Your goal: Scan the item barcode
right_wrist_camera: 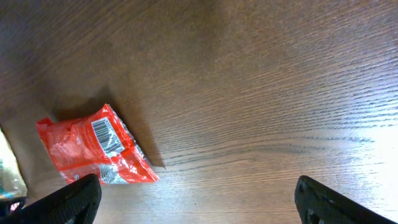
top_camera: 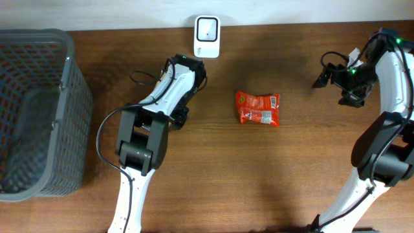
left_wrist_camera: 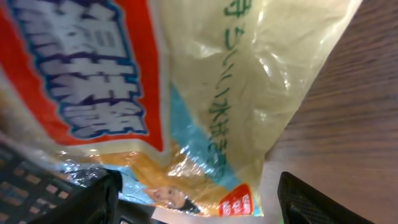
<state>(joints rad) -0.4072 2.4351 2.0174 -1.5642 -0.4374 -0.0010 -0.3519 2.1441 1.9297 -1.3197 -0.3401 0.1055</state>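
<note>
The wooden desk [top_camera: 284, 168] is dark, matte and finely grained, and a grey mesh plastic basket [top_camera: 76, 129] stands close beside the left arm. Directly ahead of the left claw [left_wrist_camera: 199, 186] lies a pack of cleaning wipes in glossy, crinkled film, pale yellow with red and blue print. That claw is spread wide with bare desk showing beside one finger, so it grips nothing. No code shows on the pack's visible face. The right claw [right_wrist_camera: 198, 186] is also fully spread and empty. A small red foil packet [right_wrist_camera: 99, 146] lies flat on the desk ahead and to one side of it, barcode [right_wrist_camera: 103, 132] upward. The white, rounded scanner [top_camera: 207, 37] sits near the left arm. Either pack may be the item. To do the pick well, I would pinch a flat sealed edge rather than the puffed middle, then keep the film taut and the code square to the scanner window.
</note>
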